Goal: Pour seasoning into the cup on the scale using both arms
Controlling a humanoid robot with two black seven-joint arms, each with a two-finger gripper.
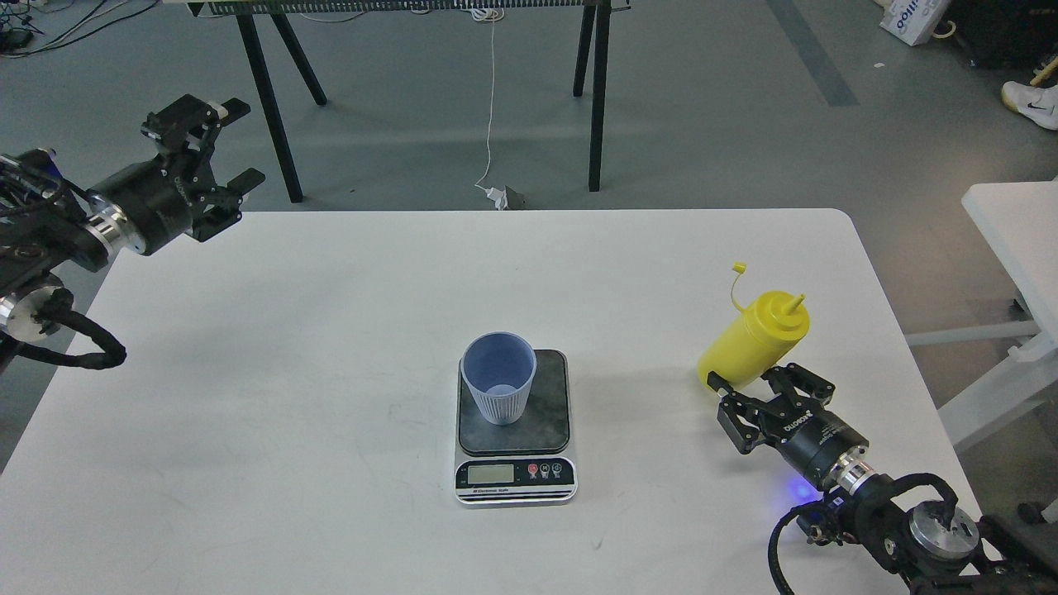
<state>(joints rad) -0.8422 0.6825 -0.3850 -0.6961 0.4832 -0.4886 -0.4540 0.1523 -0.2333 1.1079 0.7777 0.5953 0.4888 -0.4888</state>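
The light-blue ribbed cup (pixel 498 388) stands upright on the left part of the scale (pixel 550 405), which sits at the middle front of the white table; its display faces me. The yellow seasoning bottle (pixel 752 343) is low over the table's right side, tilted with its nozzle up and to the right and its tethered cap off. My right gripper (pixel 750 378) is closed around the bottle's lower end. My left gripper (pixel 235 142) is open and empty, raised beyond the table's far left corner, far from the cup.
The white table (pixel 331 330) has rounded corners, and its right edge lies close to my right arm. A second white table (pixel 1012 223) stands to the right. Black trestle legs (pixel 269 99) and a hanging white cable (pixel 492 107) stand behind.
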